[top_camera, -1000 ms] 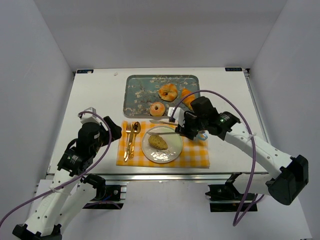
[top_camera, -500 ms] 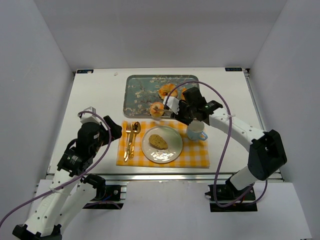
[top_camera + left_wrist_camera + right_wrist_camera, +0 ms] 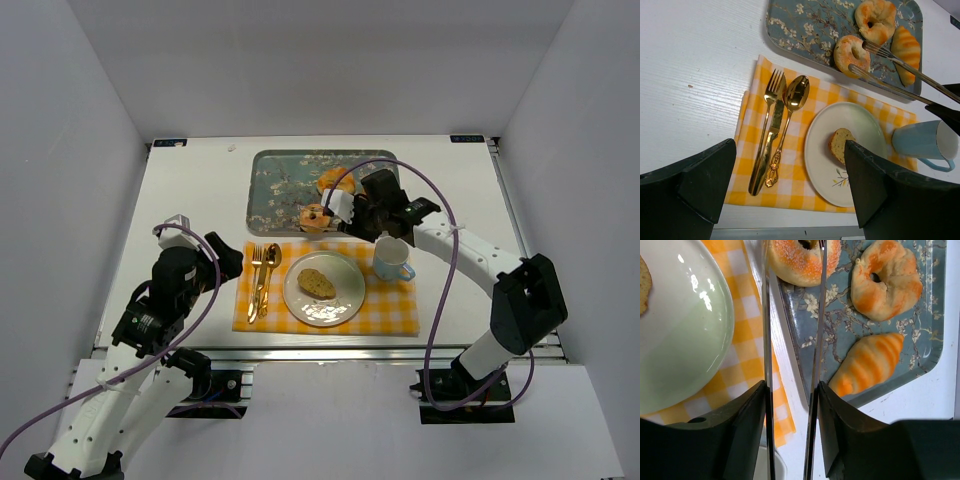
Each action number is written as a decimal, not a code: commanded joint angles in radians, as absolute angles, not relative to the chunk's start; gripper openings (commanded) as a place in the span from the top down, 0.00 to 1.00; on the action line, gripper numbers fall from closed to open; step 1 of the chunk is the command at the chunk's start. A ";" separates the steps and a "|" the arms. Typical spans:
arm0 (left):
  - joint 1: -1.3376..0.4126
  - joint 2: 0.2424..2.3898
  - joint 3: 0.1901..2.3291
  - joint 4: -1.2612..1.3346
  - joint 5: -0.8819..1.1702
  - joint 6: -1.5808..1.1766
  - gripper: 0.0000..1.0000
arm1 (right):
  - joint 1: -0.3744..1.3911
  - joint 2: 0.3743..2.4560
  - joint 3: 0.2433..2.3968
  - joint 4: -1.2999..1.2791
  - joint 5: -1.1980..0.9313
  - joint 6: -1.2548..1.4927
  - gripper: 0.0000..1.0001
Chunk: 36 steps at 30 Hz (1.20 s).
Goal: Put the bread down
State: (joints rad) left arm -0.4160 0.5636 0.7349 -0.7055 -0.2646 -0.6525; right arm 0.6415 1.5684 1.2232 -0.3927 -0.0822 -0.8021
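A slice of bread (image 3: 316,284) lies on the white plate (image 3: 345,303); it also shows in the left wrist view (image 3: 841,143). My right gripper (image 3: 362,215) (image 3: 790,390) is shut on metal tongs (image 3: 900,85). Their two blades (image 3: 766,315) reach over the tray's near edge and stand either side of a sugared donut (image 3: 314,217) (image 3: 797,262). A second donut (image 3: 885,280) and a croissant (image 3: 867,365) lie on the flowered tray (image 3: 275,185). My left gripper (image 3: 222,262) (image 3: 790,150) is open and empty, above the table's near left.
A yellow checked cloth (image 3: 400,315) lies under the plate. Gold fork, knife and spoon (image 3: 262,280) lie on its left part. A light blue mug (image 3: 392,260) stands on its right part, just under my right arm. White walls close in the table.
My right arm has swung from above the plate and mug back to the tray, carrying the tongs to the sugared donut. The mug now shows. The left arm has not moved.
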 commanded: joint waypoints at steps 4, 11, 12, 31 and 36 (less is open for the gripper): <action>-0.414 0.563 0.741 -0.695 -0.255 -0.649 0.02 | 0.643 1.615 1.295 -0.409 -0.084 -0.864 0.52; -0.414 0.560 0.739 -0.693 -0.253 -0.650 0.02 | 0.641 1.657 1.341 -0.469 -0.084 -0.884 0.57; -0.414 0.560 0.741 -0.695 -0.253 -0.650 0.02 | 0.643 1.661 1.348 -0.480 -0.081 -0.884 0.57; -0.414 0.552 0.739 -0.699 -0.256 -0.655 0.02 | 0.626 1.597 1.378 -0.519 -0.115 -0.808 0.96; -0.414 0.545 0.736 -0.703 -0.258 -0.663 0.02 | 0.624 1.501 1.347 -0.518 -0.144 -0.759 0.97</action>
